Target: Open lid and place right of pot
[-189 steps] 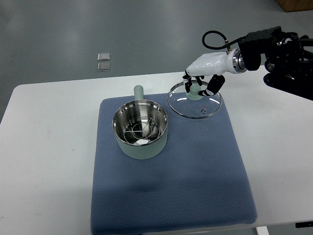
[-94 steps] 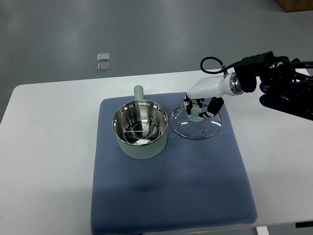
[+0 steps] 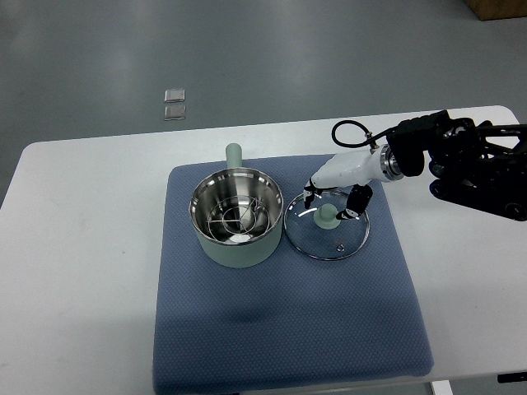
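The pale green pot [image 3: 236,220] with a steel inside and a wire rack stands uncovered on the blue mat [image 3: 288,321], its handle [image 3: 233,153] pointing away. The glass lid [image 3: 338,239] lies just right of the pot, close to its wall and on the mat. My right hand [image 3: 328,207] comes in from the right, with its dark fingers [image 3: 354,200] open around the lid's green knob [image 3: 327,219]. The left arm is out of sight.
The mat covers the middle of a white table [image 3: 74,247]. My right arm's black forearm [image 3: 469,160] hangs over the table's right side. Two small clear items [image 3: 174,104] lie on the floor beyond the far edge.
My right hand has carried the lid from the mat's far right corner down and toward me, ending beside the pot. The pot has stayed put.
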`<state>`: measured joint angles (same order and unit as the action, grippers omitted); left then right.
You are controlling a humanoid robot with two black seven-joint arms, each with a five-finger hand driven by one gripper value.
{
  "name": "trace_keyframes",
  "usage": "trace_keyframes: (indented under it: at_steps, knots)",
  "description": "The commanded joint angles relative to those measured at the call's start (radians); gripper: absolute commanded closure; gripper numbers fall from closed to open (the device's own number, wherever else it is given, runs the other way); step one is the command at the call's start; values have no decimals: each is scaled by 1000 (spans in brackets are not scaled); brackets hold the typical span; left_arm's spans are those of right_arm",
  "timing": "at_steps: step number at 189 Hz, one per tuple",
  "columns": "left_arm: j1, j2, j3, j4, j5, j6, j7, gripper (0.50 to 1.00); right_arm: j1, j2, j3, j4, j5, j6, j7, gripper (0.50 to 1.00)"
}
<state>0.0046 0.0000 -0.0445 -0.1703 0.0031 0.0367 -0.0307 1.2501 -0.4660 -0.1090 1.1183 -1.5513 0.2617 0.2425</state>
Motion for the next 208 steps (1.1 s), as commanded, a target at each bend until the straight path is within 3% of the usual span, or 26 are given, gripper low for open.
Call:
trace_keyframes:
  at_steps: [1, 65, 96, 129, 138, 139, 159, 208]
  knots:
    - [0, 0, 0, 0, 0, 0, 0, 500, 5, -6, 0, 0, 2, 7, 1, 601]
    - [0, 0, 0, 0, 0, 0, 0, 500, 8, -37, 72, -29, 46, -12, 3, 599]
    - [0, 0, 0, 0, 0, 0, 0, 500, -47, -37, 193, -121, 335, -94, -5, 601]
    - [0, 0, 0, 0, 0, 0, 0, 500, -129, -16, 235, -181, 726, -285, -5, 601]
    - [0, 0, 0, 0, 0, 0, 0, 500, -129, -16, 235, -181, 726, -285, -5, 601]
    - [0, 0, 0, 0, 0, 0, 0, 500, -145, -14, 236, -184, 838, -330, 0, 601]
    - [0, 0, 0, 0, 0, 0, 0, 500, -193, -14, 262, -184, 1037, -426, 3, 601]
    - [0, 0, 0, 0, 0, 0, 0, 500, -343, -14, 442, -189, 1172, -446, 3, 599]
